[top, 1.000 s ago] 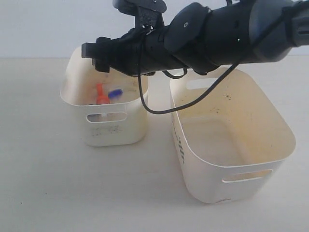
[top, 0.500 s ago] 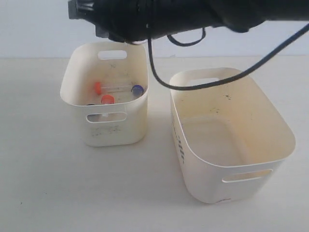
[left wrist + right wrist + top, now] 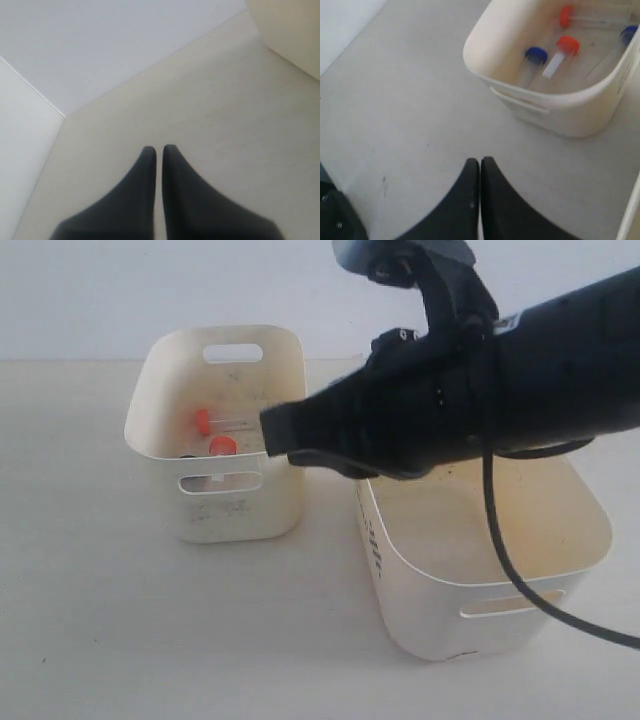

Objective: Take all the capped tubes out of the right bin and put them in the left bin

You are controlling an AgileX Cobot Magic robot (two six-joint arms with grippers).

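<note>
Blue-capped tubes (image 3: 536, 55) clear only in right wrist view | right gripper (image 3: 480, 162) closed, empty | left gripper (image 3: 159, 150) likewise

bright, even, diffuse light; colours washed out. faint soft shadow on table (image 3: 100, 620) just beside left bin (image 3: 230, 515). right gripper (image 3: 480, 161), near that bin, looms soft and out of focus.

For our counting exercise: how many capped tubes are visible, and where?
4, all in the smaller bin: an orange-capped tube, a second orange-capped tube, a blue-capped tube, a second blue-capped tube. The arm hides part of the larger bin, so more could be there.
</note>
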